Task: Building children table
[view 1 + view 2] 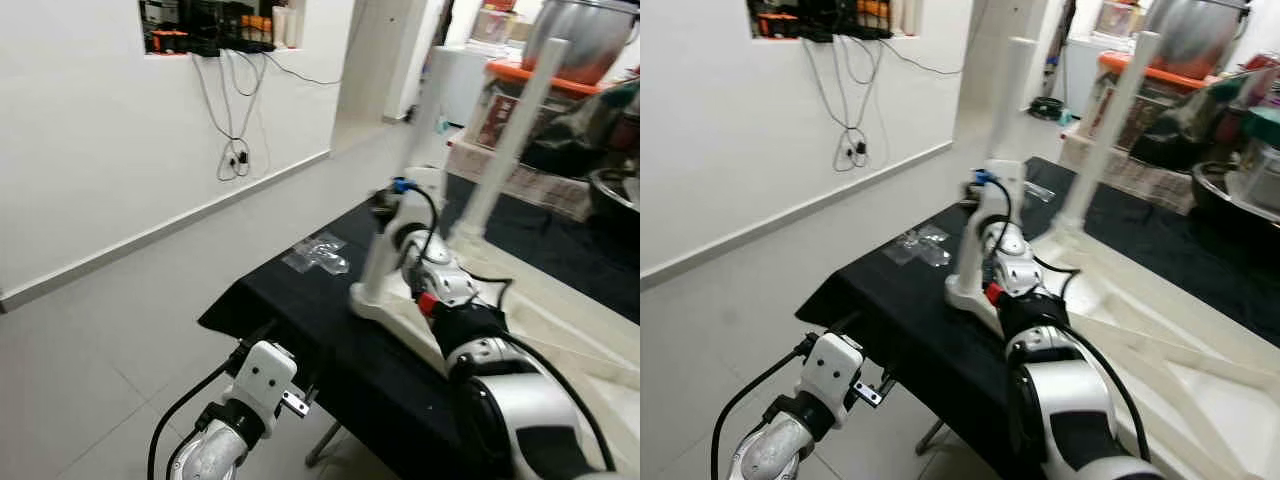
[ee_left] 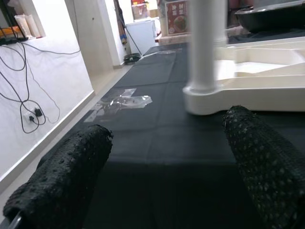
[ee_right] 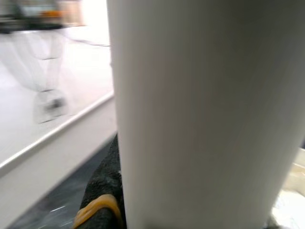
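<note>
black cloth-covered bench [image 1: 300,320], right tool [image 1: 985,215] clamped on smooth white round table leg [image 1: 1002,130], left tool [image 2: 157,167] open

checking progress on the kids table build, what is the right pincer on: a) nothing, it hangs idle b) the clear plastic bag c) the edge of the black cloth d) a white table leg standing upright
d: the right pincer is closed around the near white table leg, which stands upright on the upturned white tabletop; the right wrist view has the leg right against a black finger.
</note>
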Tool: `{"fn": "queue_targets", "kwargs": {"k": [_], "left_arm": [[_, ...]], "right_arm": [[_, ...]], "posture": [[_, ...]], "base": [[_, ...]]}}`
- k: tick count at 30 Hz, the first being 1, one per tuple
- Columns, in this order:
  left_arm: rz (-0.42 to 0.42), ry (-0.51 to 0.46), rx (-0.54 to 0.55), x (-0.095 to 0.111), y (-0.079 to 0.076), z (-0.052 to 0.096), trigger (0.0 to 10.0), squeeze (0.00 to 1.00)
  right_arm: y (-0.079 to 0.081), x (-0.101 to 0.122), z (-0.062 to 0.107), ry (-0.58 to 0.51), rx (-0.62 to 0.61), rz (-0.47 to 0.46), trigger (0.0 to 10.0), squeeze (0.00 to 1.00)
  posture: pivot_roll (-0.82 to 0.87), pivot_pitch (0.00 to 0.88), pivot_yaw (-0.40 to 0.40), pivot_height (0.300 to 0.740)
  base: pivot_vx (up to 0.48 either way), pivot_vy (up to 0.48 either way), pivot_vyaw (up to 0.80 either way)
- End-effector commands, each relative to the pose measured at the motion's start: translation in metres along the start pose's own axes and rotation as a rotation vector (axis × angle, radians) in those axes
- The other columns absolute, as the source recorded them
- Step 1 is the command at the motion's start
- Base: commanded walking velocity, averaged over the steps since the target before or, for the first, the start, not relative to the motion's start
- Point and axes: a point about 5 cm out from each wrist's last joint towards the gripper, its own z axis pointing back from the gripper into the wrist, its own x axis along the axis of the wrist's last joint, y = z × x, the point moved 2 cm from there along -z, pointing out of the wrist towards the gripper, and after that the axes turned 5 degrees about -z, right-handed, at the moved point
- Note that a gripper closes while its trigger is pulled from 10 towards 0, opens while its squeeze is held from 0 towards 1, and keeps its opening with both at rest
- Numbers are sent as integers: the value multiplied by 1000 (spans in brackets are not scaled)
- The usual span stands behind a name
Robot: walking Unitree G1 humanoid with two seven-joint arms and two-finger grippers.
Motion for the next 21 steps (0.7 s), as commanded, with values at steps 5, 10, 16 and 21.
{"fn": "queue_targets", "kwargs": {"k": [5,10,16,21], "left_arm": [[-5,8,-15,-1,-3,-1,10000,0],[-2,8,-14,-1,-3,-1,10000,0],[0,8,-12,-1,-4,-2,10000,0],[1,7,-12,-1,-4,-2,10000,0]], "right_arm": [[-4,-32,10,81,-122,45,3333,0],[39,-16,18,-25,144,-38,10000,1000],[67,-3,26,-77,428,-87,10000,0],[84,-8,40,77,891,-202,10000,0]], "posture": [[73,5,-136,740],[68,8,-137,740],[68,5,-137,740],[69,5,-138,740]], "base": [[0,0,0],[0,0,0],[0,0,0],[0,0,0]]}}
